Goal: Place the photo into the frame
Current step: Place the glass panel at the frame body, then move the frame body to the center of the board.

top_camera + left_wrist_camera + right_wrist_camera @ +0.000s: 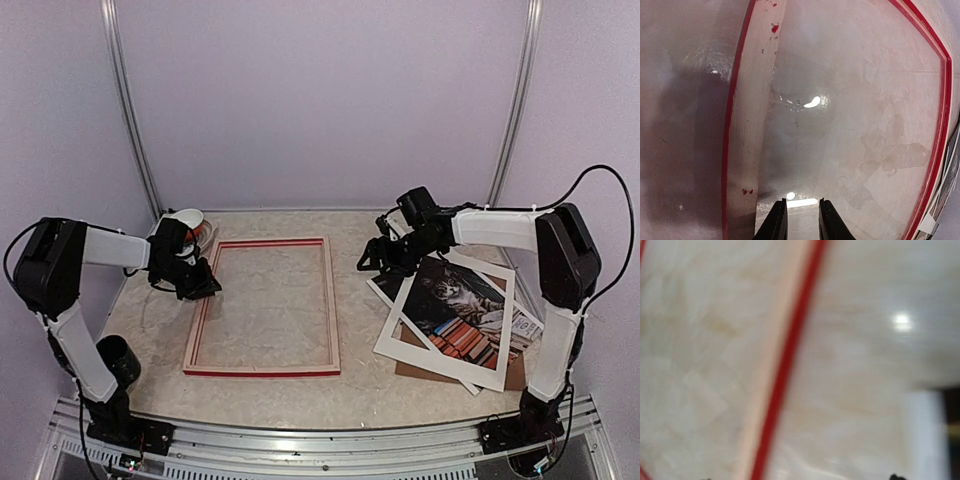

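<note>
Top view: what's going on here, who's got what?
Nothing is held right now. The frame lies back up in the middle of the table, with no photo in it. The photo lies face up to its right, on a brown board and other sheets. The left gripper hovers by the frame's far left corner, jaws slightly apart on nothing. The right gripper is between the frame and the photo's far corner, jaws apparently open and empty.
</note>
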Motion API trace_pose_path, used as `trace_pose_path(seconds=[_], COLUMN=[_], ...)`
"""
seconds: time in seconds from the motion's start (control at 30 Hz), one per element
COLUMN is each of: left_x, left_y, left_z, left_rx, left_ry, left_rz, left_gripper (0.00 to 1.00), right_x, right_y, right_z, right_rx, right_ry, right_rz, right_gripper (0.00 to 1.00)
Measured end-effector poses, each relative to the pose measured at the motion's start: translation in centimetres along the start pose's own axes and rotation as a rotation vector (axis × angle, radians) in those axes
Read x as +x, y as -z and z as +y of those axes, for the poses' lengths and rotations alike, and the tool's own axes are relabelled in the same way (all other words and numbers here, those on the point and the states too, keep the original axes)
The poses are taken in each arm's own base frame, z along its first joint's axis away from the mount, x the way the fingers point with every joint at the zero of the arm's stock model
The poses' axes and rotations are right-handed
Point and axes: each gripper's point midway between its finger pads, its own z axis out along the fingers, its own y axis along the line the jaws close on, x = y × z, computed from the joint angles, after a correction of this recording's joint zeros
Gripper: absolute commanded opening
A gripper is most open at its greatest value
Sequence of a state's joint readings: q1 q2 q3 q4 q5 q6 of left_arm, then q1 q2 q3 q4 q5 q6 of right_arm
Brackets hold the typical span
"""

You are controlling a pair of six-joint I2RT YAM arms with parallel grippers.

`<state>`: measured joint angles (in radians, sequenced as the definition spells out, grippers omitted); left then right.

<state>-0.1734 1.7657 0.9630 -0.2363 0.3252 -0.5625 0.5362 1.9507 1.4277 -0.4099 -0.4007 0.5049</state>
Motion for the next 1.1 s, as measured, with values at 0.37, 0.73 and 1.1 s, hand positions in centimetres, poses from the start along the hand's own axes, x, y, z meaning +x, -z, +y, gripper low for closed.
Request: trace_pose_path(seconds=[0.37,0.73,1.1], left_x=[-2.0,-3.5,-1.7], left_y=[2.0,2.4,0.4], left_z=[0.5,2.1,1.6], left_rx=[-0.035,-0.084,-0.068], left_ry=[0.022,0.053,0.049], left_rz=[-0.078,-0.117,-0.049], left_gripper=[0.25,0.26,0.26], right_x=[1.0,1.8,3.2], right_y=[3.4,7.1,12.0], right_z=[-6.5,-10.5,-16.5], right_rx=[0.101,0.178,0.252], right_ry=[-0.115,-0.201,-0.402], right_rz=[-0.059,-0.139,-0.254], right_gripper=[0.78,0.99,0.99])
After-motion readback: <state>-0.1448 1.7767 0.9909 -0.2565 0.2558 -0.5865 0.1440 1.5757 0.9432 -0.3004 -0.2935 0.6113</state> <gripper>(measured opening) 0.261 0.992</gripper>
